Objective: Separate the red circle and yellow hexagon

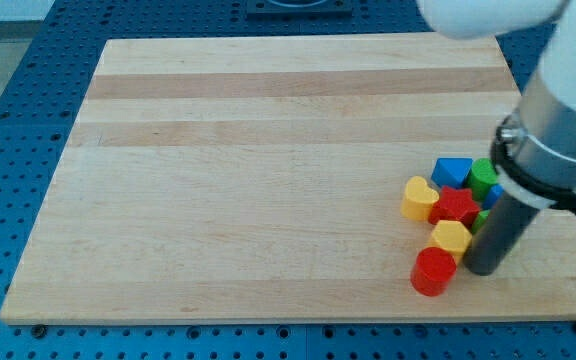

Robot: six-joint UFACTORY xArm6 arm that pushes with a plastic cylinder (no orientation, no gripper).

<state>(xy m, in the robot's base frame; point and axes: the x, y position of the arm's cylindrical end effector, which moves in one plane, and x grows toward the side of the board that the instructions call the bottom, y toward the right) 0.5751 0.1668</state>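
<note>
The red circle (433, 272) lies near the board's bottom right, touching the yellow hexagon (451, 237) just above and to its right. My tip (485, 270) stands on the board right of the red circle and just below right of the yellow hexagon, close to both. The rod rises into the grey arm at the view's right, which hides part of the cluster behind it.
A tight cluster lies above the hexagon: a red star (454, 206), a yellow heart (419, 197), a blue block (453, 171) and a green block (484, 178). More blocks are partly hidden by the arm. The wooden board (268, 180) rests on a blue perforated table.
</note>
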